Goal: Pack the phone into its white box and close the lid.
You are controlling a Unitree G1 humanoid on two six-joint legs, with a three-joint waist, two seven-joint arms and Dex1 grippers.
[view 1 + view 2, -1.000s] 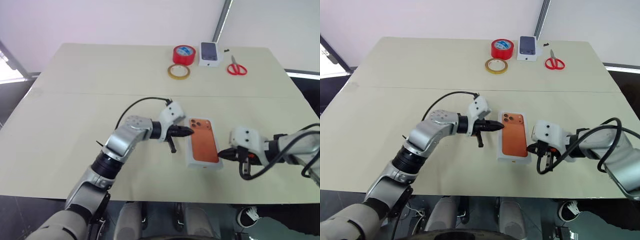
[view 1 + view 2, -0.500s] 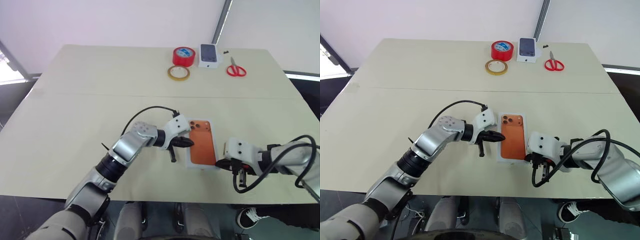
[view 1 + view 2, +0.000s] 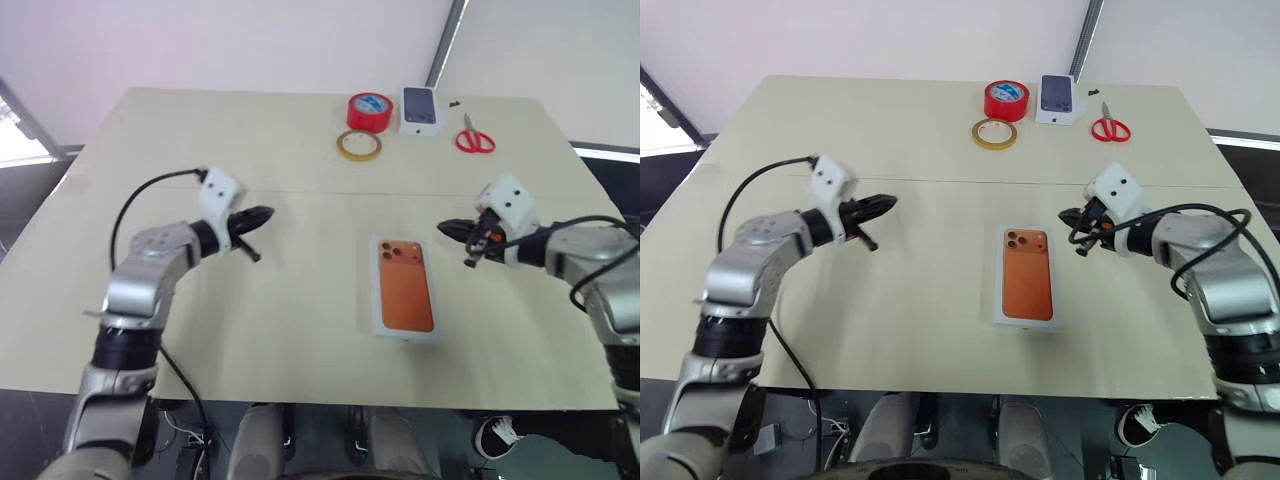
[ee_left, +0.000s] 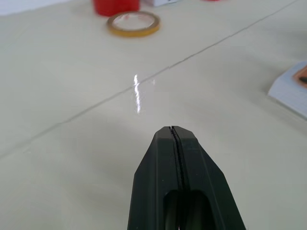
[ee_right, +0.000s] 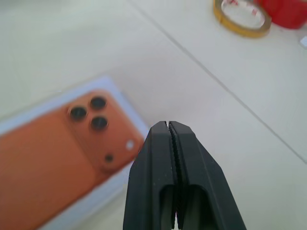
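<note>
Two grippers, left gripper (image 3: 262, 213) and right gripper (image 3: 444, 228), jaws fully closed on nothing, well apart over the table (image 3: 200, 150). Closed white box (image 3: 377, 305) with an orange phone pictured on its lid, between them.

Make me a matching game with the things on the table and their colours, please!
Things:
1. phone picture on the larger box
2. scissors
3. thin tape ring
4. small box with a phone picture

Colours:
A. white
B. orange
C. yellowish
D. red handles

Pairs: 1-B, 2-D, 3-C, 4-A
</note>
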